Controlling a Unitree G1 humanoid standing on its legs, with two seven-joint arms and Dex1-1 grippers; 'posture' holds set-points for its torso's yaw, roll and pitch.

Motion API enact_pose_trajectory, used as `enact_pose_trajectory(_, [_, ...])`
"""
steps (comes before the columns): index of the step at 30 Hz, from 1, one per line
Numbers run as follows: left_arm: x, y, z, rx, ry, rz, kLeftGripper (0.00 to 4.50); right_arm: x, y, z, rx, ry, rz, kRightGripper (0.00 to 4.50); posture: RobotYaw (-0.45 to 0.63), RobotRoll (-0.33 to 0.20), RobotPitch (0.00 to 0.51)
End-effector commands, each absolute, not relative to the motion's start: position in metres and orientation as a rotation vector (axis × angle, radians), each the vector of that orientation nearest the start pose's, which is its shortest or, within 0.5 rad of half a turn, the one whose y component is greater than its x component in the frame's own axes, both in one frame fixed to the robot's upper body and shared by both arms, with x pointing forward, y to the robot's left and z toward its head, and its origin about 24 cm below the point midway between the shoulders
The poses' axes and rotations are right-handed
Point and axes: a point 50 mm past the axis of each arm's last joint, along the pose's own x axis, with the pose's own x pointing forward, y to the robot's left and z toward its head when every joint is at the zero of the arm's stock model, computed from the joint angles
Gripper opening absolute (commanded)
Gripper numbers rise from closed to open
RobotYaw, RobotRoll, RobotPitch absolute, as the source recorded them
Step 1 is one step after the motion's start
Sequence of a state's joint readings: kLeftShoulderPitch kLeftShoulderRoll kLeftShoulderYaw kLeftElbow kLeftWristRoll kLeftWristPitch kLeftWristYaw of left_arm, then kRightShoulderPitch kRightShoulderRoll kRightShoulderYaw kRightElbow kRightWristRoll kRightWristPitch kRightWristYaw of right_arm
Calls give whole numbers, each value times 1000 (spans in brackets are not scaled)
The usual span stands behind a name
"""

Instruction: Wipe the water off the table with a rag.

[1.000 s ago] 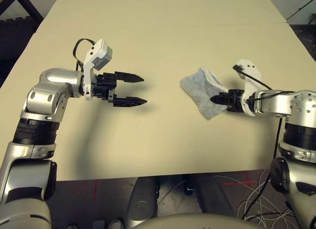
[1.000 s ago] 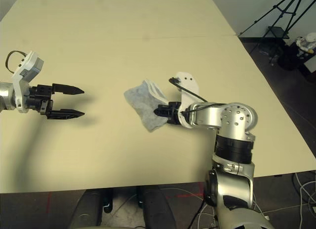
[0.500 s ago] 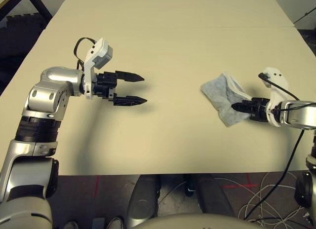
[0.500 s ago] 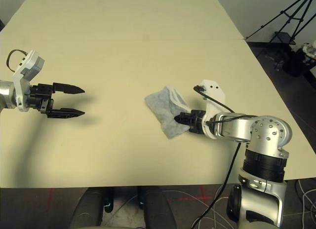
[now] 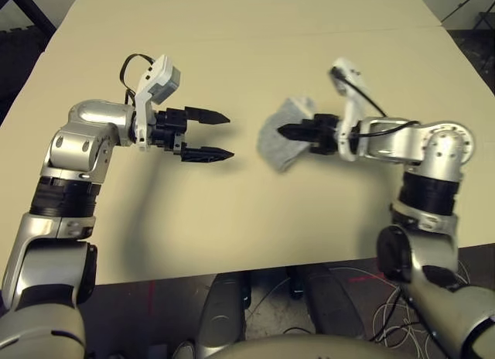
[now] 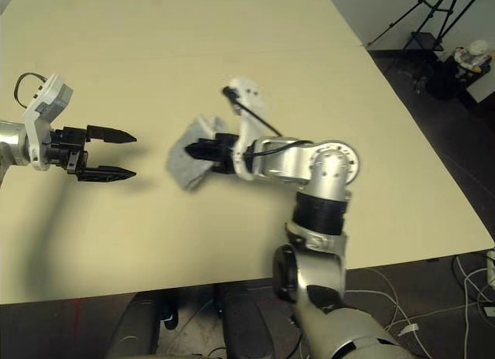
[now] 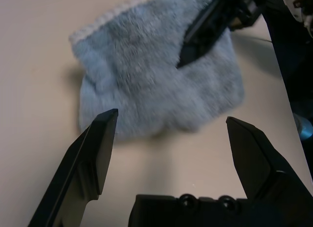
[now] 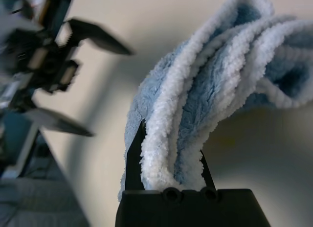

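Note:
The rag (image 5: 275, 144), a light grey fuzzy cloth, hangs bunched above the pale beige table (image 5: 255, 57) near its middle. My right gripper (image 5: 281, 131) is shut on the rag's folds, which bulge up between its fingers (image 8: 138, 153) in the right wrist view. My left gripper (image 5: 230, 136) hovers just left of the rag, open with nothing between its fingers, pointing at the cloth (image 7: 146, 75). A small gap of bare table separates the left fingertips from the rag. The water is out of view.
A thin seam (image 6: 309, 51) crosses the tabletop behind the arms. The table's right edge drops to dark floor with a tripod (image 6: 421, 26). Cables (image 5: 402, 305) lie on the floor below the front edge.
My right gripper has lifted the rag and carried it leftward over the table, from the right side to close beside the left gripper. The left arm has held its place. The camera view has shifted.

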State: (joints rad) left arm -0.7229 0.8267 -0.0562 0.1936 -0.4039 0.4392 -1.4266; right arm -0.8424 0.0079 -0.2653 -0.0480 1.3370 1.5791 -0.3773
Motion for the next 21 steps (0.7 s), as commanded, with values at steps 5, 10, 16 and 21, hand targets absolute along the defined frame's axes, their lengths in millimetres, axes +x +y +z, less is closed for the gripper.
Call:
enact_pose_trajectory(5, [305, 222, 219, 391, 189, -1304, 4500, 281, -64, 150, 354, 837, 811, 19, -31, 0, 243])
enact_pose_trajectory(10, [305, 222, 219, 390, 192, -1301, 4500, 290, -97, 138, 313, 862, 618, 19, -39, 0, 249])
enact_pose_trajectory(16, [306, 220, 216, 380, 192, -1306, 4500, 299, -131, 149, 326, 799, 488, 19, -57, 0, 256])
enact_pose_trajectory(21, [307, 217, 213, 366, 189, -1315, 4500, 306, -158, 162, 361, 738, 385, 19, -64, 0, 259])
